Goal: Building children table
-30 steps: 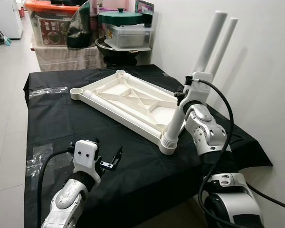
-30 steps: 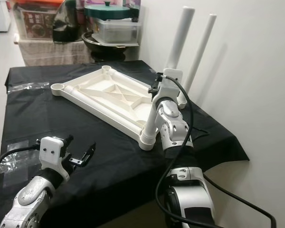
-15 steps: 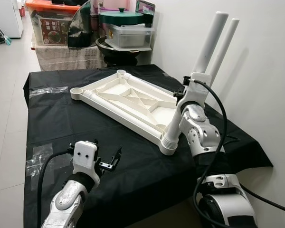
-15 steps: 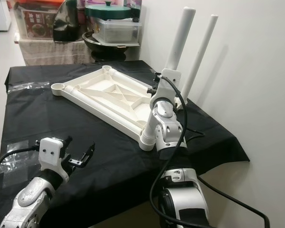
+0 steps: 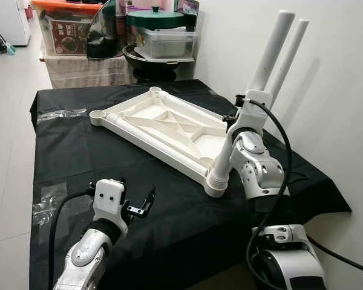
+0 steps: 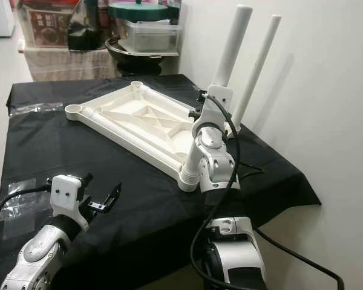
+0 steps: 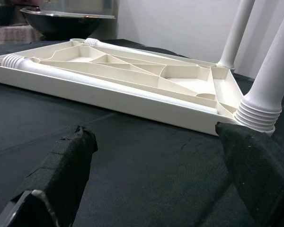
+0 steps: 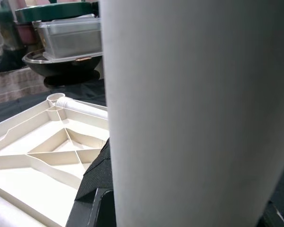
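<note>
Robot's right gripper (image 5: 239, 118) still squeezes the near leg (image 5: 254, 90), now pushed straighter into the upside-down tabletop (image 5: 163, 124); left gripper (image 5: 133, 205) waits open.

My left gripper (image 5: 139, 207) has fingers (image 7: 66, 175) wrapped in coarse, matt black tape with a fuzzy, woven look. The tabletop (image 5: 163, 127) lying upside down before me is cream plastic, smooth with a faint satin sheen, its ribs moulded. The near leg (image 5: 254, 90) my right gripper (image 5: 237, 115) holds is the same smooth plastic, ridged at its base. The black tablecloth (image 5: 66, 151) is matt fabric, slightly creased. Clear glossy tape (image 5: 60, 115) lies on it. My arms are brushed silver metal with white plastic wrist housings and glossy black cables.
</note>
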You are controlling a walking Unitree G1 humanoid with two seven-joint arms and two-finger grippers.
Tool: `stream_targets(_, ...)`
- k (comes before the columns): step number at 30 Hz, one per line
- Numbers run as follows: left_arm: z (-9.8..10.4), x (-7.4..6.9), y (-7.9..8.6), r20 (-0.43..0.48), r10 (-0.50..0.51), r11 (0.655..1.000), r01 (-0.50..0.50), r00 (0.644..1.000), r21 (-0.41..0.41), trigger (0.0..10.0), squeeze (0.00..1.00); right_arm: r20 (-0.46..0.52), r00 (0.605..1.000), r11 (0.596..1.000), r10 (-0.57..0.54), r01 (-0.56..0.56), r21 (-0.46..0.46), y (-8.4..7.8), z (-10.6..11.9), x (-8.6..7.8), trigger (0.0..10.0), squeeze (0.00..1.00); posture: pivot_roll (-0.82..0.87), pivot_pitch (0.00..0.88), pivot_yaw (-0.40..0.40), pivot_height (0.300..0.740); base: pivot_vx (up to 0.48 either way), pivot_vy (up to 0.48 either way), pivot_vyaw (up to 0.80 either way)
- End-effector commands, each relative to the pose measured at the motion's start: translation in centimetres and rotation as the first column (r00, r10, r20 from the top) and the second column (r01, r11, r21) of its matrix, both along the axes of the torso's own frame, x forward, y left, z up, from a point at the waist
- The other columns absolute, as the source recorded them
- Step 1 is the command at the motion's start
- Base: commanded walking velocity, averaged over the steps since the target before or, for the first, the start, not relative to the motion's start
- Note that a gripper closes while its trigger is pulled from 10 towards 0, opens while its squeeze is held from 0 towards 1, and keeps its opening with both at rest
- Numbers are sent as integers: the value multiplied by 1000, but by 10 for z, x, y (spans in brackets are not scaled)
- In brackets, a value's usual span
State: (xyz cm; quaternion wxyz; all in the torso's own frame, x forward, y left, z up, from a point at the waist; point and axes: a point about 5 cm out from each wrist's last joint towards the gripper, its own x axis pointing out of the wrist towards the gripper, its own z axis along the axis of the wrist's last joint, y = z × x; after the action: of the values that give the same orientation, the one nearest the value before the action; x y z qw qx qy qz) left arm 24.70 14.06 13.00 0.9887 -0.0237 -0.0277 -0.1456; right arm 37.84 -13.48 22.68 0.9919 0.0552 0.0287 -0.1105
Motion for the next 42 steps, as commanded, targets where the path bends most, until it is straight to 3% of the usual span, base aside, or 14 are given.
stream_targets(1,-1,2,-3,-3,-13,1000,13,1000,3,10000,0,-194,979,998,-57,52,-33,-12,-43,-5,10000,0,65,0,-104,740,0,0,0)
stream_targets(7,-1,2,-3,-3,-14,1000,14,1000,3,10000,0,-185,981,998,-55,51,-30,-11,-40,-6,10000,0,64,0,-103,740,0,0,0)
stream_targets(8,-1,2,-4,-3,-15,1000,15,1000,3,10000,0,-179,982,998,-57,53,-27,-12,-38,-6,10000,55,64,0,-103,740,0,0,0)
stream_targets(9,-1,2,-4,-4,-16,1000,16,1000,2,10000,0,-167,984,998,-59,56,-19,-13,-36,-6,10000,478,64,0,-103,740,0,0,0)
stream_targets(12,-1,2,-4,-4,-16,1000,16,1000,2,10000,0,-160,985,998,-60,59,-14,-14,-35,-6,10000,478,64,0,-103,740,0,0,0)
stream_targets(14,-2,2,-4,-5,-18,1000,18,1000,4,10000,0,-142,988,999,-54,54,-9,-13,-30,-8,10000,1000,63,0,-100,740,0,0,0)
stream_targets(31,-2,2,-4,-6,-26,1000,26,1000,5,10000,0,7,999,999,-33,33,26,-17,5,-15,10000,1000,58,0,-90,740,0,0,0)
stream_targets(42,-2,3,-4,-5,-32,999,32,999,5,10000,0,81,991,994,106,-105,-7,-29,24,-18,10000,1000,54,0,-84,740,0,0,0)
